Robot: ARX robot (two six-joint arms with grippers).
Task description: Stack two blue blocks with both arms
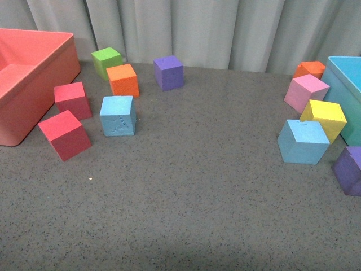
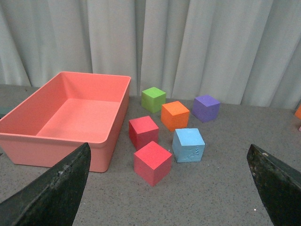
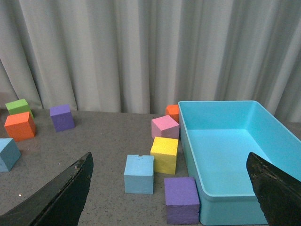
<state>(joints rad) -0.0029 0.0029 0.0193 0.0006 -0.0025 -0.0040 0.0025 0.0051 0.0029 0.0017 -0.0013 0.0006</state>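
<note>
- A grey speckled tabletop (image 1: pixel 186 192) fills most of the front view. Pale grey pleated curtains (image 1: pixel 225 28) close off the top of the frame.
- A coral-red bin (image 1: pixel 51 62) sits at the upper left edge of the front view, and a light-blue bin (image 1: pixel 345 79) at the right edge.
- The embossed blue block (image 1: pixel 118 115) stands left of centre, just beside a red cube (image 1: pixel 73 100) and below an orange cube (image 1: pixel 123 80).
- The plain blue block (image 1: pixel 303 141) stands at the right, mid-height, just beside a yellow cube (image 1: pixel 324 117) and near a purple cube (image 1: pixel 351 169). The two blue blocks are well apart, each resting on the tabletop.
- Only the wrist views show the grippers. The left gripper (image 2: pixel 167 188) has its jaws spread wide, with the embossed block beyond them. This view also looks down into the coral-red bin.
- The right gripper (image 3: pixel 169 188) likewise has its jaws spread wide, with the plain block beyond them. This view looks into the light-blue bin and catches both blue blocks.
</note>
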